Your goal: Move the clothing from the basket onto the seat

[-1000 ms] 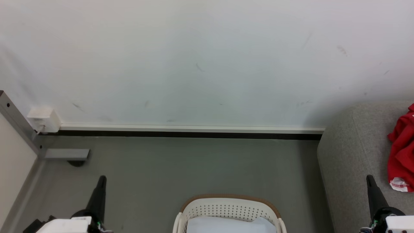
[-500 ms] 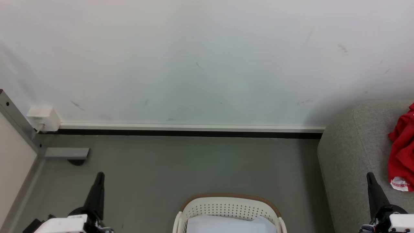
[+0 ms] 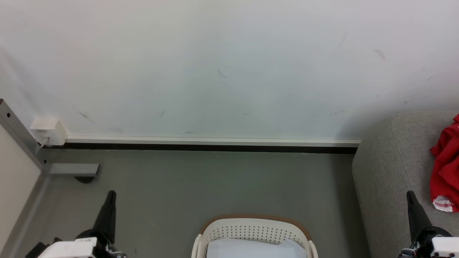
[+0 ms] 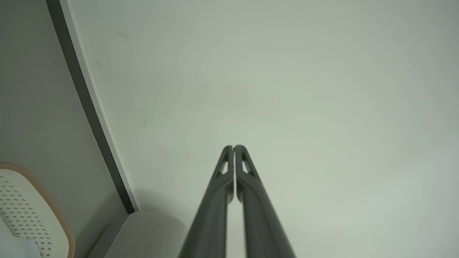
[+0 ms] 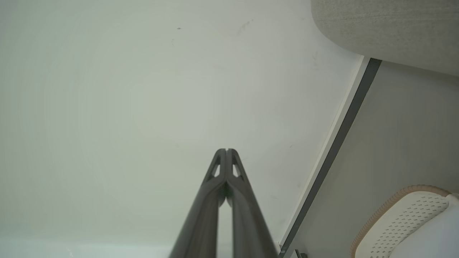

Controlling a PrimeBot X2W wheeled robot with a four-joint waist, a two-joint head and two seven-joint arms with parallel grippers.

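Red clothing (image 3: 446, 165) with a white cuff lies on the grey seat (image 3: 387, 179) at the right edge of the head view. The cream basket (image 3: 252, 231) with its brown rim sits on the floor at bottom centre, holding a plain pale cloth (image 3: 251, 249). My left gripper (image 3: 111, 195) points up at lower left, shut and empty. My right gripper (image 3: 410, 195) stands shut and empty beside the seat's front. In the wrist views the left gripper (image 4: 233, 147) and right gripper (image 5: 226, 150) face the wall, with the basket (image 4: 21, 211) (image 5: 401, 218) and seat (image 4: 143, 233) (image 5: 387, 32) at the edges.
A white wall (image 3: 215, 64) with a white and black baseboard (image 3: 211, 145) runs behind the grey floor (image 3: 200, 182). A white socket box (image 3: 48, 130) and a grey metal frame (image 3: 21, 139) with a foot (image 3: 73, 170) stand at the left.
Over the last second the head view shifted slightly, so everything sits a little higher in frame. Both grippers stay shut, and nothing differs from half a second ago.
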